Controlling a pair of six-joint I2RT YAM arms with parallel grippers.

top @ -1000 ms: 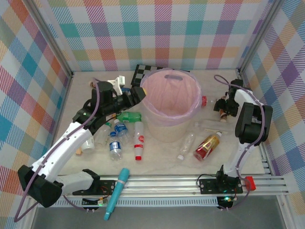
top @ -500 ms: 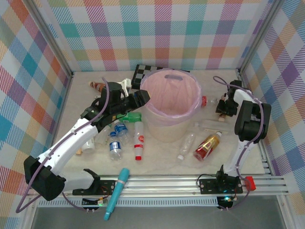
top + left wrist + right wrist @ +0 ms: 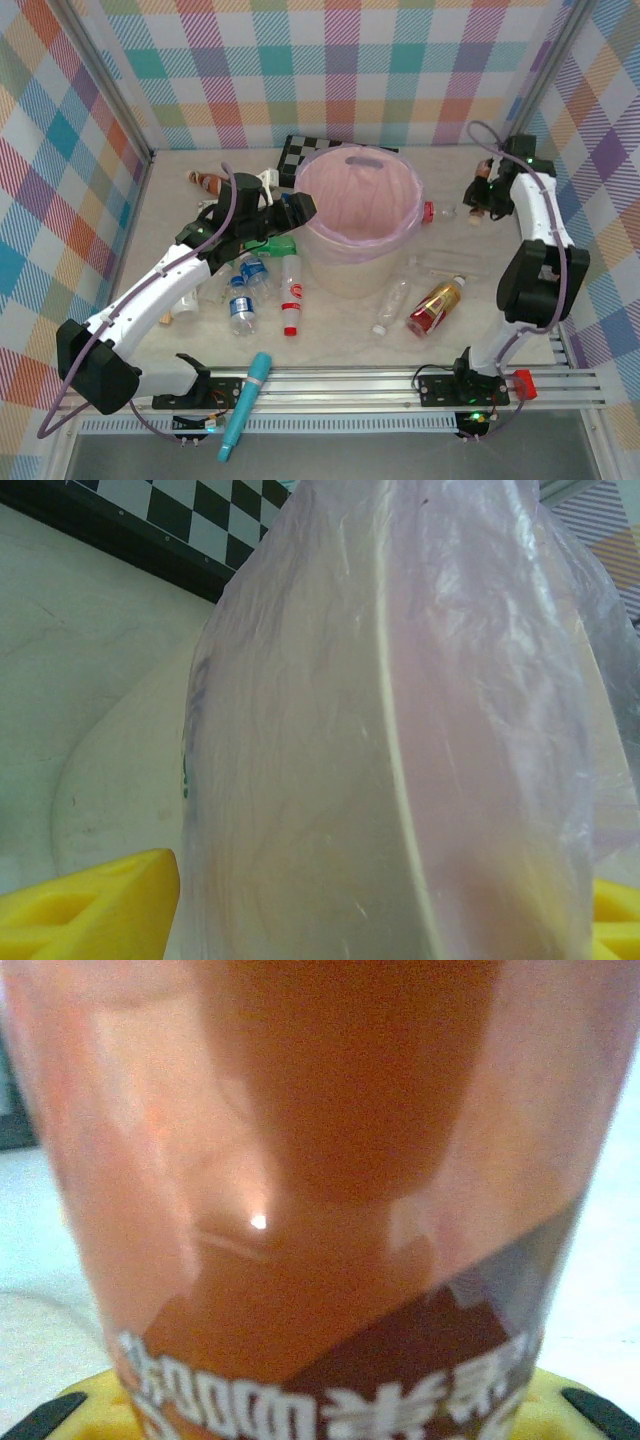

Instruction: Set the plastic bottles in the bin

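1. Top view, right side: the right gripper (image 3: pixel 480 198) is up off the table at the far right, clenched on a brown bottle (image 3: pixel 481 178). The bin (image 3: pixel 350 270) stands mid-table, to the robot's left of that bottle and well apart from it. A red-capped bottle (image 3: pixel 430 210) lies on the table between them. I judge the carry must run leftward until the bottle hangs over the right side of the rim. How the bottle's length lies cannot be told from here.
2. Top view, left side: the left gripper (image 3: pixel 303 203) sits just beside the bin's left rim, much nearer the bin than the right one, with nothing showing in it. The loose bottles (image 3: pixel 291 290) lie left of and in front of the bin. Most are nearer the left arm, and three lie at front right.
3. Left wrist: two yellow fingers (image 3: pixel 90 910) stand wide apart at the bottom corners, released and gripping nothing. The bin's lined wall rises close ahead across the gap. A checkerboard (image 3: pixel 150 510) lies behind it at upper left.
4. Right wrist: the bottle (image 3: pixel 320 1160) sits right at the lens, its length running up the frame. Its white label lettering is at the bottom, just above the yellow fingers (image 3: pixel 90 1405). Which end points down I cannot tell. The bin is far wider than the bottle, so the drop likely needs little aim once the bottle is over the opening.
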